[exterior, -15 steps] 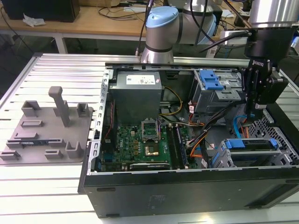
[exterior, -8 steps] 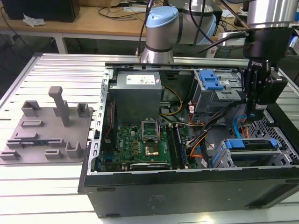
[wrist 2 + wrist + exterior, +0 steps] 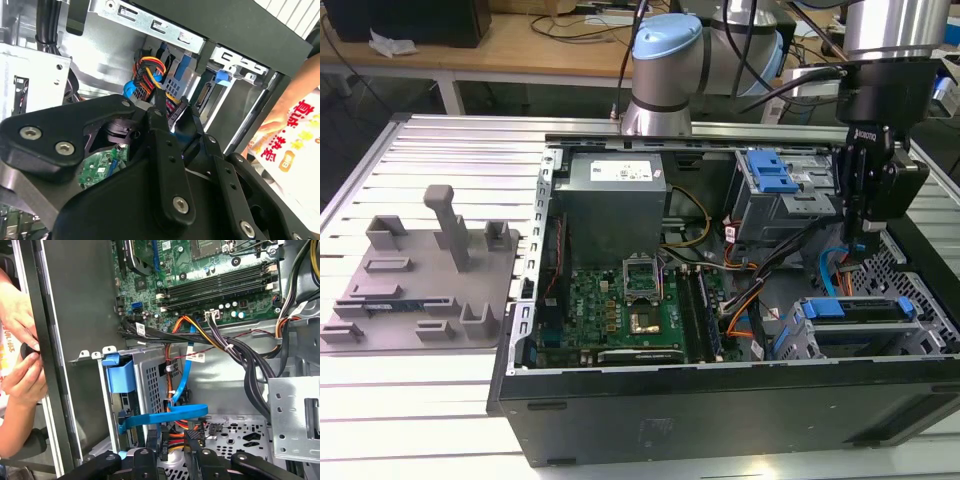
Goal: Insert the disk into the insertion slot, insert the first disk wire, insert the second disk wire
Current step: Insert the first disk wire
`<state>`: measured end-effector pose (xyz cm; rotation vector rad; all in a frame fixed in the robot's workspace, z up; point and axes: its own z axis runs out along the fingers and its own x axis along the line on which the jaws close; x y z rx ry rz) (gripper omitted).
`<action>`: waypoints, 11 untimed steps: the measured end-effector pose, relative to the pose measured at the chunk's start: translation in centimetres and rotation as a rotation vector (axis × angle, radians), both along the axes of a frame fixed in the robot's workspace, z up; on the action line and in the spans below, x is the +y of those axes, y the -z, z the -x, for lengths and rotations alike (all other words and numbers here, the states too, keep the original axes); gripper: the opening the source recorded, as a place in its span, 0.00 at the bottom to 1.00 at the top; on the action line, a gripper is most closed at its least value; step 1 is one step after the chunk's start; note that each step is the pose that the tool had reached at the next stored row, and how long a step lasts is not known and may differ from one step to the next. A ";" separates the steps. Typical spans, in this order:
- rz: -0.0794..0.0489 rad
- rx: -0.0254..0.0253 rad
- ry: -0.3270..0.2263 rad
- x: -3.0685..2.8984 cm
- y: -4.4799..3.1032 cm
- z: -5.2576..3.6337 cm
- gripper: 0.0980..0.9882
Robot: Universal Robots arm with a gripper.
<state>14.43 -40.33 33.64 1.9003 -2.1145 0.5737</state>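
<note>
At the exterior view's upper right, your black metal gripper (image 3: 858,240), spread astride thin red-and-yellow wires (image 3: 172,442), may snag the flat blue cable (image 3: 165,416) alongside.

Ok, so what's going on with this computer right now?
A robot arm's gripper is down inside the open computer case, at the wires beside the insertion slot. The disk, in its blue carrier, already sits in that slot. A person's hands are just outside the case wall.
</note>
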 end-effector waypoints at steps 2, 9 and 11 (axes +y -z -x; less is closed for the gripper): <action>0.001 0.0003 0.000 0.00 0.05 -0.01 0.28; 0.001 0.0045 0.000 0.05 0.15 -0.10 0.28; 0.001 0.0059 0.000 0.08 0.18 -0.10 0.28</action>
